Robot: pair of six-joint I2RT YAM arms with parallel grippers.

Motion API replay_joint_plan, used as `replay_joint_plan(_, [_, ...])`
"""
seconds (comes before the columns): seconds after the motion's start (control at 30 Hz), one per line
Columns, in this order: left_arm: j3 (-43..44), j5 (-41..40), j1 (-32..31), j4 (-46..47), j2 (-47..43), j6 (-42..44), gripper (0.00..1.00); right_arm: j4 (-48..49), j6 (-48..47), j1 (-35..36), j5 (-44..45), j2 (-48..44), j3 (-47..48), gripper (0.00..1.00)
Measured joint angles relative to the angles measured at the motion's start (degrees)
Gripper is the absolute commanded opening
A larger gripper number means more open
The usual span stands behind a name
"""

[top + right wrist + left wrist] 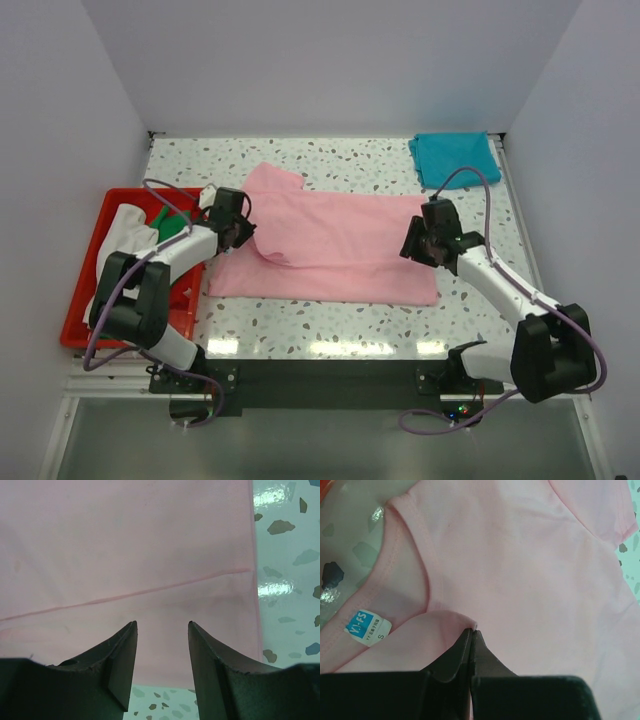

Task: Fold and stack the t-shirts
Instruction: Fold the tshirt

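Note:
A light pink t-shirt (340, 250) lies spread across the middle of the table, with one sleeve (275, 180) pointing to the back. My left gripper (243, 234) is at its left end, near the collar, shut on a raised fold of the pink cloth (445, 622); the jaw tips (472, 629) meet just right of the neck label (367, 626). My right gripper (414, 244) hovers open over the shirt's right hem (150, 587), nothing between its fingers (162, 626). A folded teal t-shirt (455, 158) rests at the back right. White (125, 232) and green (172, 226) shirts lie bunched in the tray.
The red plastic tray (80, 300) sits at the table's left edge, beside the left arm. Speckled tabletop (330, 325) shows in front of the pink shirt and to its right (290, 580). White walls enclose the back and both sides.

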Motion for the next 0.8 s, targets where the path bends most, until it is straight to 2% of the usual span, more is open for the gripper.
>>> replay_joint_plan(0.8, [3.6,2.2,0.2,0.7,3.6,3.0,0.0,1.0,-0.9,-2.2,1.1,2.5,2.5,0.5])
